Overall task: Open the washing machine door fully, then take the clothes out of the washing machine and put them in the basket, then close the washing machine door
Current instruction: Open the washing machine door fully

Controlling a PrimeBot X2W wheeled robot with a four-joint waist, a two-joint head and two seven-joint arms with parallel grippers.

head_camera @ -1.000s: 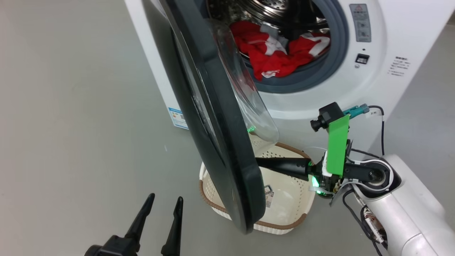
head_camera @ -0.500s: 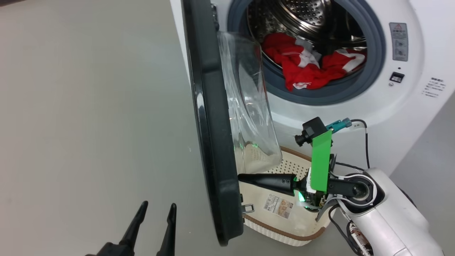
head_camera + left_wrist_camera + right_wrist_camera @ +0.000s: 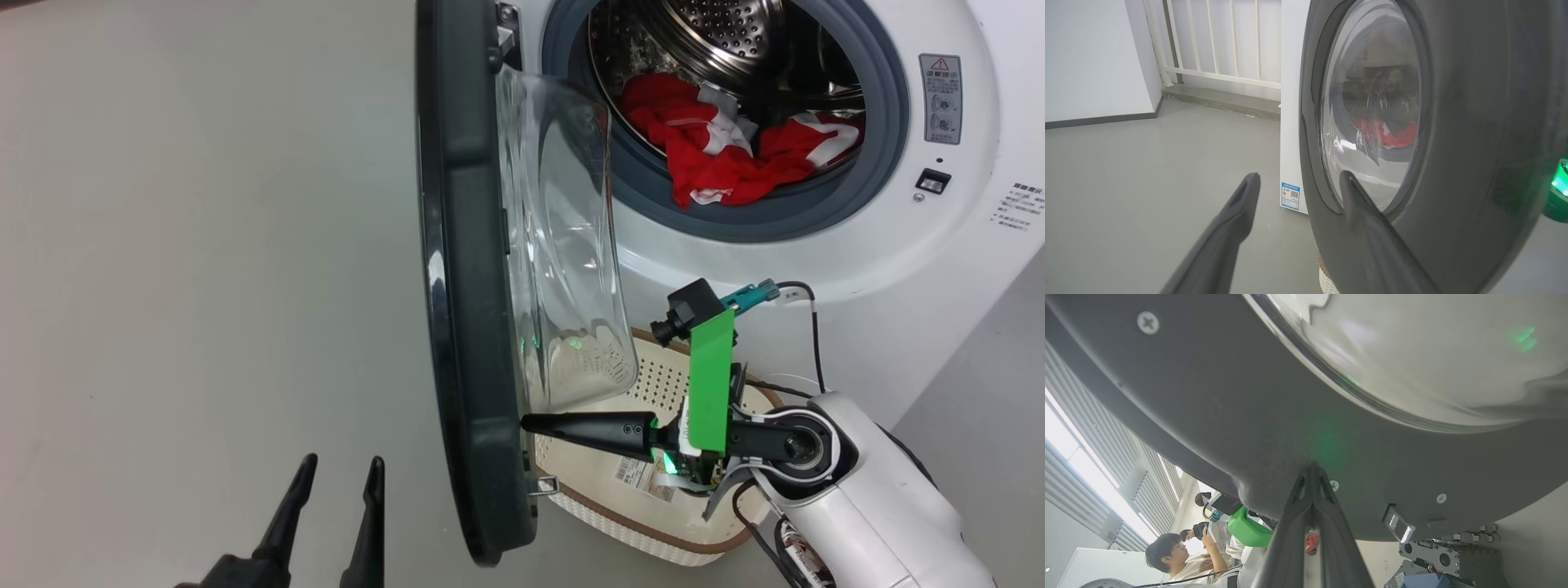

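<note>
The white washing machine (image 3: 816, 261) stands at the upper right with its steel drum exposed. Red and white clothes (image 3: 718, 159) lie in the drum's mouth. The washing machine door (image 3: 457, 310) stands open, edge-on, its glass bowl (image 3: 563, 245) bulging right. Below it sits the cream basket (image 3: 665, 380). My right gripper (image 3: 526, 423) is shut, tips against the door's inner side, seen up close in the right wrist view as the shut gripper (image 3: 1311, 470) touching the door's black ring (image 3: 1229, 396). My left gripper (image 3: 341, 465) is open, left of the door, holding nothing. In the left wrist view this gripper (image 3: 1298, 179) faces the door's outer side (image 3: 1474, 122), with the clothes (image 3: 1388, 134) visible through the glass.
Grey floor (image 3: 204, 245) spreads to the left of the door. A blue label (image 3: 1290, 196) marks the machine's lower corner. A white railing (image 3: 1220, 41) and wall stand behind. A seated person (image 3: 1167, 555) shows past the door's edge in the right wrist view.
The door has swung wider, from slanted across the opening to edge-on, with my shut right gripper moving left against its inner side. The head camera has shifted too. Left gripper stays open.
</note>
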